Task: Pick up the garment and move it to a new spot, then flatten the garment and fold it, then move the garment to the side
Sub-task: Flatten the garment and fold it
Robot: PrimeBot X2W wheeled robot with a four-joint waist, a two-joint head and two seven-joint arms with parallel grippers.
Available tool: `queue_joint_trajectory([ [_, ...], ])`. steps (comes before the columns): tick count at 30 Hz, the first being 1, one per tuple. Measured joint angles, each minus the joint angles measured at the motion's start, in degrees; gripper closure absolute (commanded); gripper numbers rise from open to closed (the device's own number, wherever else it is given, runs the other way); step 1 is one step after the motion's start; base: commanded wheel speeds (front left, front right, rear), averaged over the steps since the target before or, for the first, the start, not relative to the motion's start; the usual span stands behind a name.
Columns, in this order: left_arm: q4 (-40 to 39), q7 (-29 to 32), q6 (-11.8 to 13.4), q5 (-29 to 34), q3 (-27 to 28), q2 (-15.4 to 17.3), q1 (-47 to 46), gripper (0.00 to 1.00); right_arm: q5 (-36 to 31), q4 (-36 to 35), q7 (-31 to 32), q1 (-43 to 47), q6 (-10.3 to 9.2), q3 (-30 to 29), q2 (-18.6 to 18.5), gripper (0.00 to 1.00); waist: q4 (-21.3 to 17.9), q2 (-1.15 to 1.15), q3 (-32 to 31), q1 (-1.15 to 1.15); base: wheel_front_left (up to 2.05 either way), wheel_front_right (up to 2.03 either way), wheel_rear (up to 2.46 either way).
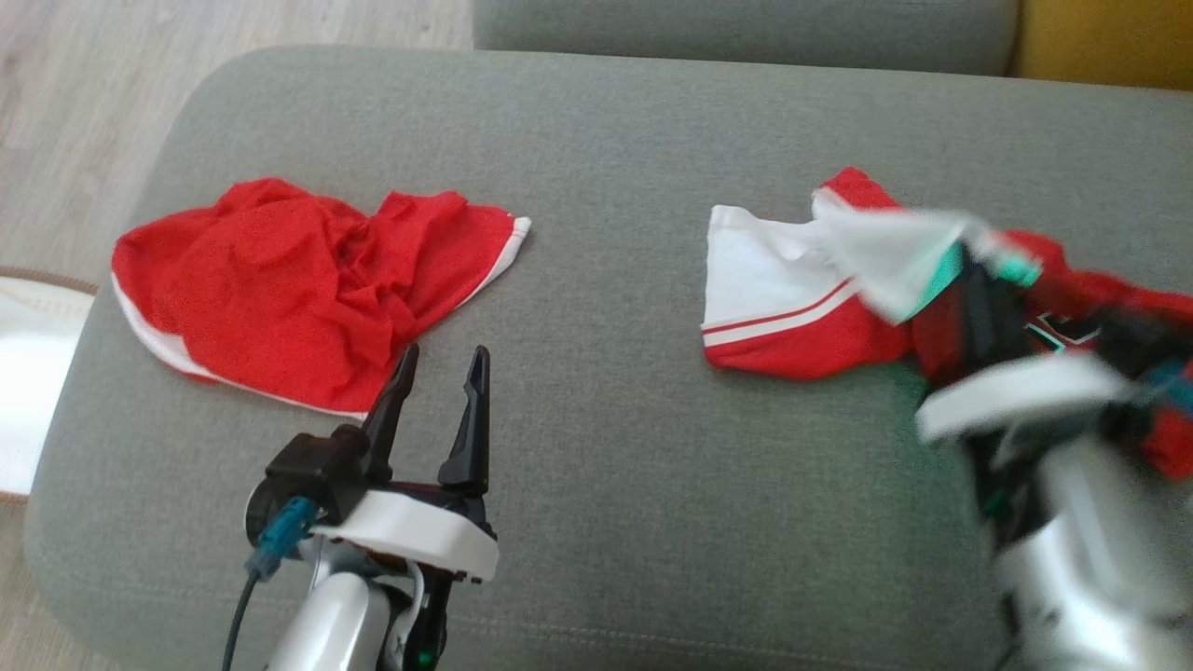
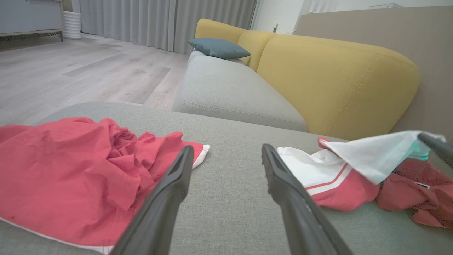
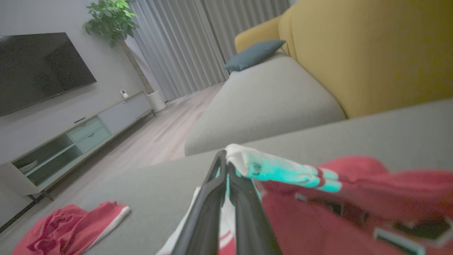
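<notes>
Closest up, the left claw [image 1: 445, 354] is seen over the grey cushion [image 1: 606, 485], its two dark fingers spread wide with nothing between them. A crumpled pair of red shorts [image 1: 280, 280] is spread on the cushion's left part, just beside that claw's left finger. Over on the right part the red-and-white shirt [image 1: 792, 317] is found, bunched up and well apart from the shorts. The right claw [image 3: 223, 159] is clamped shut on the shirt's white-and-teal edge, and that flap is held raised off the cushion while the rest of the shirt is left lying on it. The right arm is badly blurred in the head view, so finer detail can't be made out there. Behind the cushion a grey seat [image 2: 226, 88] can be seen, with a yellow backrest [image 2: 336, 78] and a blue pillow [image 2: 217, 47] at its far end.
</notes>
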Motion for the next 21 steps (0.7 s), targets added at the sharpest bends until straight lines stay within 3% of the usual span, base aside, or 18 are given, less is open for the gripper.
queue_joint_trajectory([
  [5,-0.12,0.00,0.00,-0.02,-0.18,0.00,-0.06,0.00,-1.07,-2.10,3.80,-9.42,0.00,-3.59,-4.52,1.00,1.21,0.00,1.29,0.00,0.00,0.00,0.00],
  [11,-0.32,0.00,0.01,-0.67,-1.37,0.00,-1.15,0.00,-4.59,9.14,10.31,-23.08,0.00,-12.85,-9.22,1.00,3.61,0.00,4.38,0.00,0.00,0.00,0.00],
  [13,-0.35,0.00,0.01,-0.70,-1.58,-0.01,-1.99,0.00,-7.64,15.12,11.34,-26.80,0.00,-15.52,-10.56,0.00,4.28,0.00,5.41,0.00,0.00,0.00,0.00],
  [17,-0.30,0.00,0.02,-0.70,-1.68,-0.02,-2.88,0.00,-14.74,25.05,11.63,-32.29,0.00,-18.15,-13.11,0.00,5.40,0.00,6.71,0.00,0.00,0.00,0.00],
  [21,0.03,0.00,0.08,-0.94,-1.47,-0.02,-2.87,0.00,-16.79,28.76,8.84,-34.58,0.00,-18.89,-12.79,0.00,5.23,0.00,6.47,0.00,0.00,0.00,0.00],
])
